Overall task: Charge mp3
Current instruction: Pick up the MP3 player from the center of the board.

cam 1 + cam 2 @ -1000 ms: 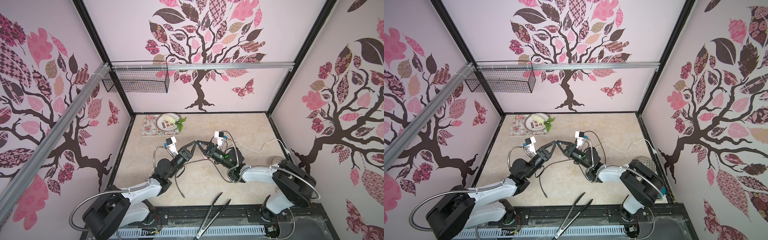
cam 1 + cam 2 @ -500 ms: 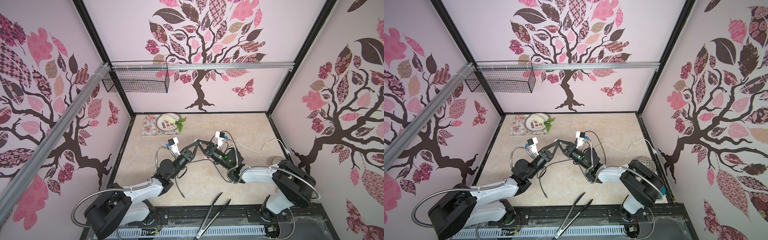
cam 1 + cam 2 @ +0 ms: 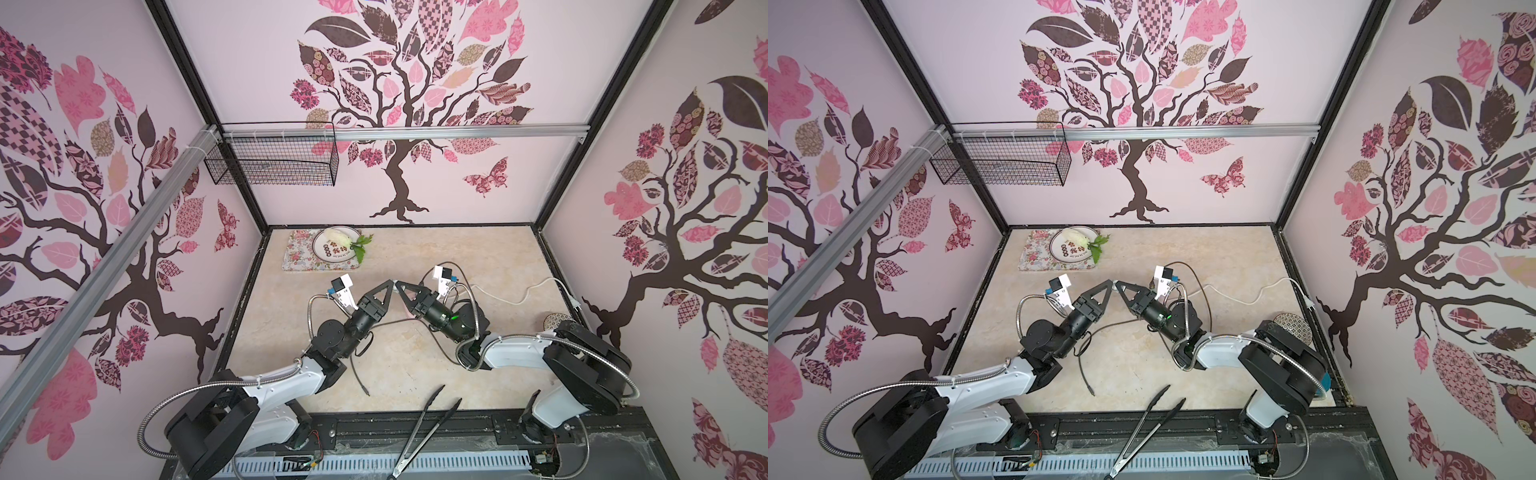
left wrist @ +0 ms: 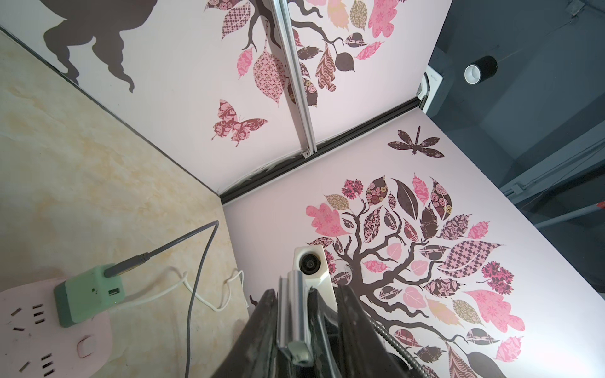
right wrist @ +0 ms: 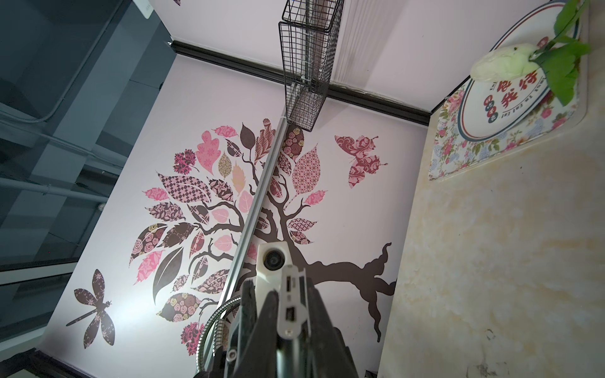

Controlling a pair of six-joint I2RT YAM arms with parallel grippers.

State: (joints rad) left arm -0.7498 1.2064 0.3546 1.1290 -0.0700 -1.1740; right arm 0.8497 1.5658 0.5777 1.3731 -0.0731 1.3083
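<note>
One mp3 (image 5: 290, 307), right gripper (image 3: 399, 286) jaws pinching it

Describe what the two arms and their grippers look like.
The left arm and right arm have white links, black joints and a ribbed metal hose. The left gripper and right gripper each have black triangular jaws and a white wrist camera mount. A green light glows on the right wrist.

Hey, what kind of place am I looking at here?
Probably a robot test booth dressed like a home: a left robot arm and a right robot arm fixed at the front edge, tree stickers on pink walls, and a plate on a flowery mat.
</note>
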